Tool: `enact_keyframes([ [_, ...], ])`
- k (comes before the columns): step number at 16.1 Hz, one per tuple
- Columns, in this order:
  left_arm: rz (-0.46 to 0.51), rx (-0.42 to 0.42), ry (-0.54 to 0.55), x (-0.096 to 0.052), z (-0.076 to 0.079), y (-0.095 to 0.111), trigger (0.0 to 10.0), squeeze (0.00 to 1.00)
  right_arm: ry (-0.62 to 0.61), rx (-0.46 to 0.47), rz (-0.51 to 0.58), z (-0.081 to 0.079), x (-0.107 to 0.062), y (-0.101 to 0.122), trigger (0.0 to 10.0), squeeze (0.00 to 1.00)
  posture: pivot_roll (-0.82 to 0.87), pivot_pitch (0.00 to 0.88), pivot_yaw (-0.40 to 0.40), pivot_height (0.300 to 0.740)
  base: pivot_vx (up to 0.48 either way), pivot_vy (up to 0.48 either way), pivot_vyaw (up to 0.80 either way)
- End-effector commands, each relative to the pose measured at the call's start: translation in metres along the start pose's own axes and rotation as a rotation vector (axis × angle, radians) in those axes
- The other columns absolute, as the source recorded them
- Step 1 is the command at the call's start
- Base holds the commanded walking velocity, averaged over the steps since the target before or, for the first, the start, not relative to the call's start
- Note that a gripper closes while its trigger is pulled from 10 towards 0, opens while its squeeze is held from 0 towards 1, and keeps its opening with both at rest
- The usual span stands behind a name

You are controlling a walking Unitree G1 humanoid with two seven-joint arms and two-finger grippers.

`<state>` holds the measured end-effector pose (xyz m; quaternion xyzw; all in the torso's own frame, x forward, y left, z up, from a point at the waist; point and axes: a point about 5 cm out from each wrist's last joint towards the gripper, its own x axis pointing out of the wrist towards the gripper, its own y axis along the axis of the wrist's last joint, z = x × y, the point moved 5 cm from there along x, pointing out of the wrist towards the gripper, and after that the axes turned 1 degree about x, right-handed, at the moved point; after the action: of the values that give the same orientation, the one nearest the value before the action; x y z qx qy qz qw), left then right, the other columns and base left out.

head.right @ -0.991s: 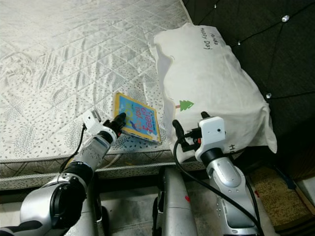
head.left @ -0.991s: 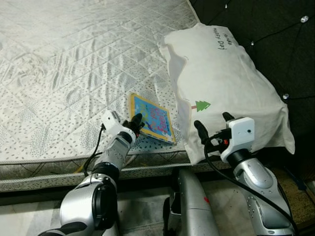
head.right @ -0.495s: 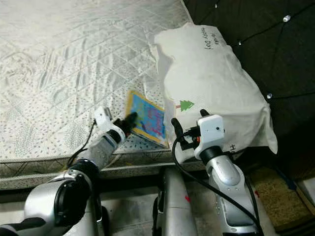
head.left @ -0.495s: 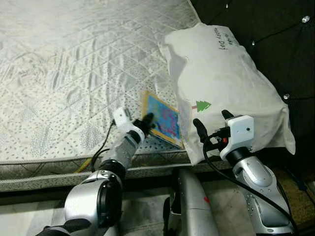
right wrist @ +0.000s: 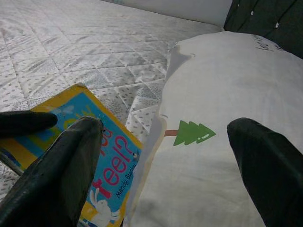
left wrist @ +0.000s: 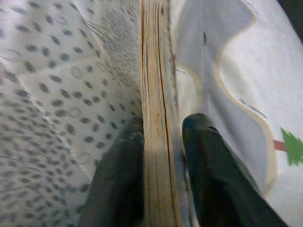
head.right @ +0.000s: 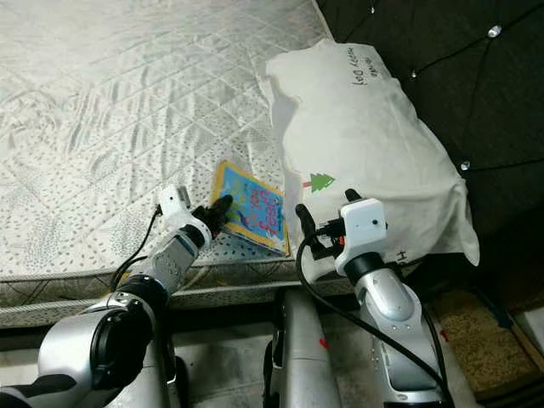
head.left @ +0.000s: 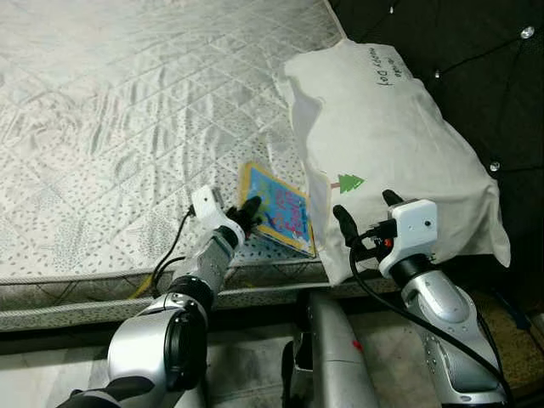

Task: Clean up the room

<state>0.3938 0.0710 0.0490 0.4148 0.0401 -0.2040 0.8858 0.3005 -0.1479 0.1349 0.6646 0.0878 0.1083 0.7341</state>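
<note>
Gripping the book (head.left: pixel 277 217) by its near edge, your left gripper (head.left: pixel 247 210) has its jaws closed on the page block at the bed's (head.left: pixel 102 127) near edge, just beside the pillow (head.left: pixel 382 144). Your right gripper (head.left: pixel 367 219) hovers over the pillow's near end with jaws spread wide, holding nothing. You're early in the cleanup, as I judge it: the book is grasped but not lifted away or stowed, and the pillow lies untouched at the bed's right corner, overhanging the edge.
</note>
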Motion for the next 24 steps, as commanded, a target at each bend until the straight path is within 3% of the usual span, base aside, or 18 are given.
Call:
enact_keyframes([
  [1,-0.005,0.026,0.009,0.001,0.002,0.000,10.0,1.00,-0.005,-0.003,-0.004,0.001,-0.001,-0.002,10.0,0.00,-0.14,0.139,-0.059,0.559,0.000,0.000,0.00],
  [9,-0.020,0.090,0.127,-0.001,-0.011,-0.006,10.0,1.00,-0.006,-0.008,0.000,0.000,0.003,-0.003,10.0,0.00,-0.13,0.126,-0.051,0.559,0.000,0.000,0.00],
  [18,-0.076,0.126,0.140,0.001,-0.005,-0.017,10.0,1.00,0.004,-0.015,0.015,-0.003,0.010,-0.004,10.0,0.00,-0.11,0.100,-0.041,0.559,0.000,0.000,0.00],
  [24,-0.084,0.210,0.144,0.002,-0.003,-0.015,10.0,1.00,0.006,-0.018,0.025,-0.002,0.015,-0.003,10.0,0.00,-0.10,0.088,-0.037,0.559,0.000,0.000,0.00],
])
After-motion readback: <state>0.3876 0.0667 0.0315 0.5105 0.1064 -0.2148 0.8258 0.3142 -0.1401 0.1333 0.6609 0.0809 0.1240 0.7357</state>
